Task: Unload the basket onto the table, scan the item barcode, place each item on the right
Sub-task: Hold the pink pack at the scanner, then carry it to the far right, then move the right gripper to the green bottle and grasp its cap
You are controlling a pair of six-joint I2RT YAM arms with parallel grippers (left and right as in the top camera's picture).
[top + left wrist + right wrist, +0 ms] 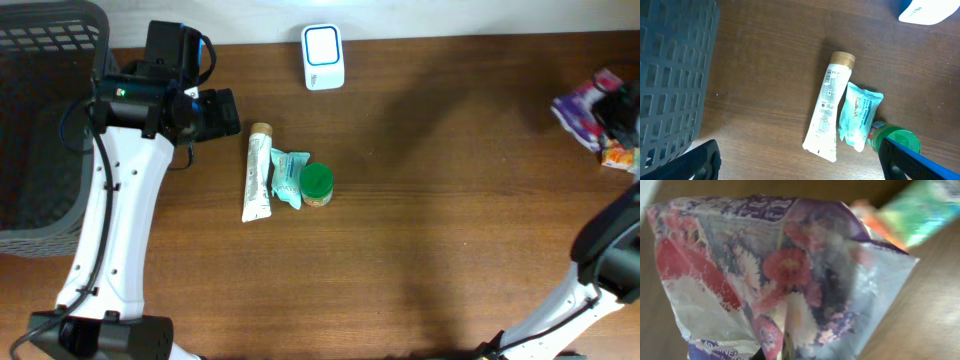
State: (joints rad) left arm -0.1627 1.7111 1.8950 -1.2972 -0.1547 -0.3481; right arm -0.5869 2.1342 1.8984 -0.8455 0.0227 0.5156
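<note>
At the table's (450, 250) right edge the right gripper (608, 116) pinches a packet (578, 106), the left gripper (226, 113) hangs spread, and next the packet probably must be put down there.

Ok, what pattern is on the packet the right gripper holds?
The packet is floral: purple, red and white. Right wrist view shows it best.

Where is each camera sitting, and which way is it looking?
Overhead: above the table, looking straight down; the left arm and part of the right arm show.
Left wrist: on the left arm, looking down past the open left gripper at the tube, teal packet and grey basket.
Right wrist: close up on the flowery packet that the right gripper holds; its fingers barely show.
Shared: overhead and left wrist both see the tube and white scanner.
</note>
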